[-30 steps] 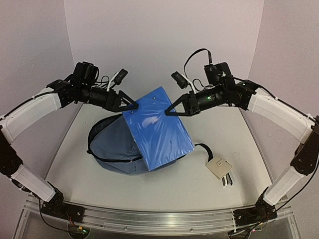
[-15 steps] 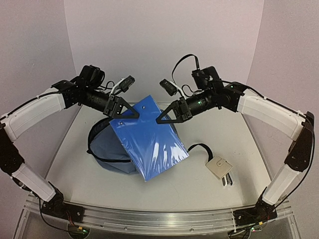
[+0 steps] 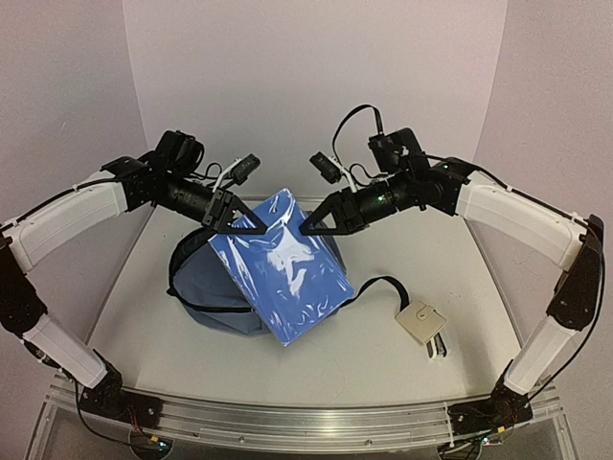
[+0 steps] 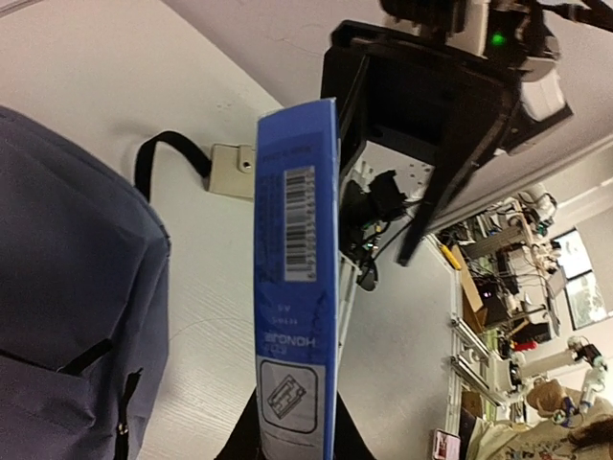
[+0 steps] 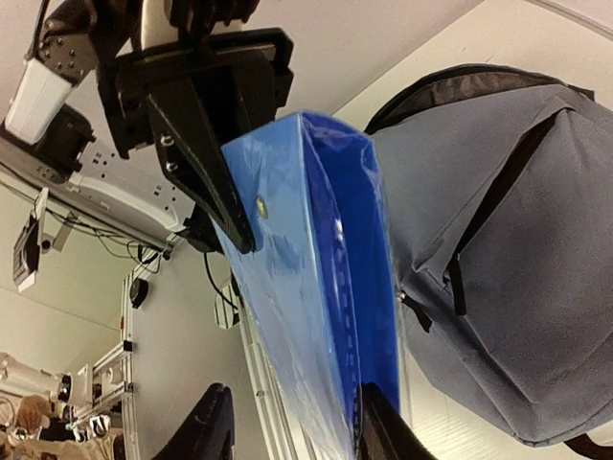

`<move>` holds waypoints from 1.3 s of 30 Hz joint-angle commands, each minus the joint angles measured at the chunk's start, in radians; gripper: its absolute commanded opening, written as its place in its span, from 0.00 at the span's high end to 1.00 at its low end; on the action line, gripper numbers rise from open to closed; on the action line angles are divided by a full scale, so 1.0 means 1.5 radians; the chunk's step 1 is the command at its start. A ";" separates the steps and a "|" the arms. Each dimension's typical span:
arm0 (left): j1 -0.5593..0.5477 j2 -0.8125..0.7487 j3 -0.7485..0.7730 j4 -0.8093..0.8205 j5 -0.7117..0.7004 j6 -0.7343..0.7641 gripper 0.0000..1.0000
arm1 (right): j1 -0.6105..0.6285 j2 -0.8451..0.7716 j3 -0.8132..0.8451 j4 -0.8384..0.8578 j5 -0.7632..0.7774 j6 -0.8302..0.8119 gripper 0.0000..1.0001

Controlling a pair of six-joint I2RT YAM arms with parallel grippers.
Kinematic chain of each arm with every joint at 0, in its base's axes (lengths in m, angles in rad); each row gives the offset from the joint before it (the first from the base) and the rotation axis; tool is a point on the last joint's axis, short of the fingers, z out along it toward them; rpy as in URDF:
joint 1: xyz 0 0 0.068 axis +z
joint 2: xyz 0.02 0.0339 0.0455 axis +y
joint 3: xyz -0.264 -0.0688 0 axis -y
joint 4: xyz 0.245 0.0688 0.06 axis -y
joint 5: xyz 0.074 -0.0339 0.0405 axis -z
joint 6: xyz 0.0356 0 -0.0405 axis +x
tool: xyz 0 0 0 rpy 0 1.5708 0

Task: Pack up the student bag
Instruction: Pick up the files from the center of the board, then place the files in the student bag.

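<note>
White table carries the student bag, left of centre. Both arms arch inward above it. The left claw is clamped on the tilted blue notebook; the right claw straddles its edge, jaws apart.

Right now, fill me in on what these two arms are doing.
A bright-blue notebook hangs tilted in the air between the two grippers, over the student bag lying on the table. The left gripper is clamped on one upper corner. The right gripper has its jaws around the opposite corner, with a gap on one side. The notebook is not in the bag yet.
</note>
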 commanded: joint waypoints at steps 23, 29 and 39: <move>0.444 -0.233 -0.214 0.261 -0.421 -0.389 1.00 | 0.313 0.205 0.127 0.177 0.624 -0.019 0.07; 0.446 -0.300 -0.251 0.238 -0.497 -0.384 1.00 | 0.327 0.360 0.247 0.182 0.644 -0.039 0.07; 0.447 -0.341 -0.281 0.223 -0.457 -0.399 1.00 | 0.327 0.513 0.367 0.176 0.672 -0.063 0.10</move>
